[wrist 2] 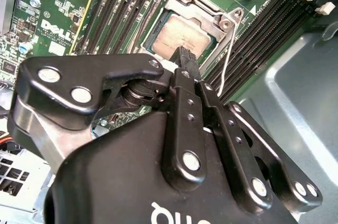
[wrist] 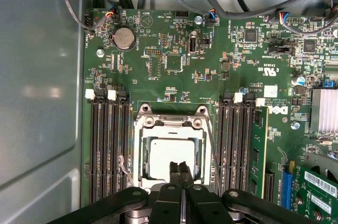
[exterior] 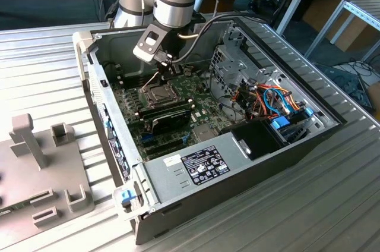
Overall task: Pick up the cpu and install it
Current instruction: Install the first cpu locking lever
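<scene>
**Seating the cpu: fingertips pinched together over the socket**

Obs: the cpu [wrist: 168, 152] lies flat inside the square socket frame [wrist: 141, 124] on the motherboard [wrist: 158, 71]. Its dull metal top faces up, and it sits between the two banks of memory slots [wrist: 108, 150]. In the first wrist view its edges look parallel to the frame. No corner visibly rides high, though the near edge is hidden behind the gripper [wrist: 180, 170].

Gripper: the two fingers are pressed closed against each other with nothing between them, tips over the near edge of the cpu. Touching or just above, cannot tell. In the exterior view the arm stands nearly upright inside the open computer case [exterior: 237, 186].

A thin wire lever [wrist: 214, 155] runs beside the frame and appears to stand free of its catch.

Judgement: the chip looks placed, so the work in hand is the seat. Any contact should be light and straight down on the metal lid, never sideways, since a dragged chip could bend the socket contacts. Fingertips should stay clear of the wire lever and the frame edge. All four sides should sit level.
</scene>
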`<state>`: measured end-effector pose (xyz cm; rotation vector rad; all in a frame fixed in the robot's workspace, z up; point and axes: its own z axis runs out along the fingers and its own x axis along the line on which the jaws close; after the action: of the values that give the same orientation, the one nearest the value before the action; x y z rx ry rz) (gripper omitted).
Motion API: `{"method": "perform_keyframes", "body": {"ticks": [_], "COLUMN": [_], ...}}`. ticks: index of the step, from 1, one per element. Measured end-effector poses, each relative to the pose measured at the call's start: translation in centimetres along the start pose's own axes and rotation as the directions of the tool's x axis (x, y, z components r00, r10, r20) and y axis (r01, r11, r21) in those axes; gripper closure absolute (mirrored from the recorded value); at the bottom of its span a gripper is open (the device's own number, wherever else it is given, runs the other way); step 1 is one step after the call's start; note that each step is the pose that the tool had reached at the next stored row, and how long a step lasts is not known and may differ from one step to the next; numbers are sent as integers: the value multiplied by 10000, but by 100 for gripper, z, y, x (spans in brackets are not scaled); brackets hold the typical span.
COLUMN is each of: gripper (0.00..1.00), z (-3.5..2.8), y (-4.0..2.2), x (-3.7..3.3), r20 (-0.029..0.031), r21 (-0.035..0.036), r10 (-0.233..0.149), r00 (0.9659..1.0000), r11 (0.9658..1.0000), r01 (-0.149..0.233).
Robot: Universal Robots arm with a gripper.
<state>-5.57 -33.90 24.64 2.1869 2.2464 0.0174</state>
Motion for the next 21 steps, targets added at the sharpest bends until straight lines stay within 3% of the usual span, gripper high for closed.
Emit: {"method": "perform_keyframes", "body": {"ticks": [14,17,21], "gripper": [89,89,89], "z": [0,7,7], "y": [-15,-72,-72], "x": [0,63,71], "r20": [0,0,11], "r21": [0,0,0], "r10": [1,0,0], "r00": [10000,10000,10000], "r11": [10000,10000,10000], "r01": [-1,0,0]}}
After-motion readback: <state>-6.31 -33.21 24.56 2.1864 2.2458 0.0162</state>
